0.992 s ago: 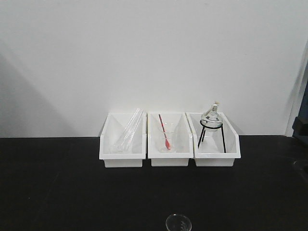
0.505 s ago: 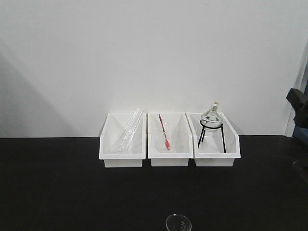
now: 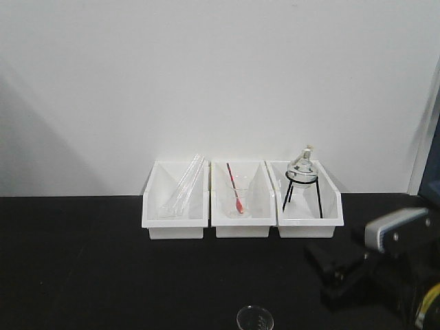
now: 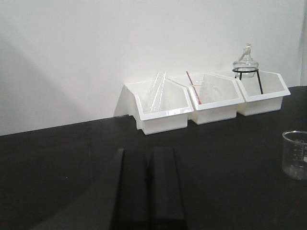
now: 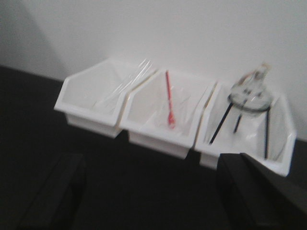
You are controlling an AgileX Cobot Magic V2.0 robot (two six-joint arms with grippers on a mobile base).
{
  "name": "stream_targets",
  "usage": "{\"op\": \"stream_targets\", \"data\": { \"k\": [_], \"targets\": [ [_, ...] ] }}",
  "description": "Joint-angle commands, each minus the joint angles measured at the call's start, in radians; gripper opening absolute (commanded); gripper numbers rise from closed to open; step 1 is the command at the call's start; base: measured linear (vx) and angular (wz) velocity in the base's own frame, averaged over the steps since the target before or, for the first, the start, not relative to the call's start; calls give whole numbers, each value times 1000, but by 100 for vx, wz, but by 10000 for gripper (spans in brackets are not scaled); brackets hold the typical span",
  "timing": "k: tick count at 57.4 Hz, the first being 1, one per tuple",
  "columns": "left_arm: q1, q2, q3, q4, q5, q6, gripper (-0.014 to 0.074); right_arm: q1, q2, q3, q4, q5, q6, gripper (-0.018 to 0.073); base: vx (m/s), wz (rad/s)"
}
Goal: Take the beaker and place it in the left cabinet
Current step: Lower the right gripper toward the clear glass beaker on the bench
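The beaker (image 3: 255, 320) is a small clear glass cylinder standing on the black counter at the bottom edge of the front view. It also shows at the right edge of the left wrist view (image 4: 296, 154). My right gripper (image 3: 331, 273) is open and empty, to the right of the beaker and apart from it. In the right wrist view its fingers (image 5: 61, 189) stand wide apart around bare counter, with no beaker between them. My left gripper (image 4: 149, 154) is shut and empty, well above the counter, left of the beaker. The left cabinet is the left white bin.
Three white bins stand in a row against the white wall. The left bin (image 3: 175, 223) holds glass tubes. The middle bin (image 3: 242, 223) holds a cone-shaped glass with a red stirrer. The right bin (image 3: 309, 223) holds a round flask on a black tripod.
My right arm has come in from the right edge and dropped to the lower right of the front view, nearer the beaker. The beaker and bins have not moved.
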Motion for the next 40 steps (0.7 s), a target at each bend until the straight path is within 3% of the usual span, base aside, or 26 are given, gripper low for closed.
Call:
{"op": "stream_targets", "data": {
  "k": [1,11,25,40],
  "targets": [
    [-4,-18,16,-8,-83,-3,1,0,13,99,4,-237,5,570,0,0],
    [-4,-18,16,-8,-83,-3,1,0,129,290,3,-458,-44,571,0,0],
    [-4,-18,16,-8,-83,-3,1,0,370,286,19,-787,-176,571,0,0],
    [-4,-18,16,-8,-83,-3,1,60,559,164,12,-787,-176,571,0,0]
  ]
}}
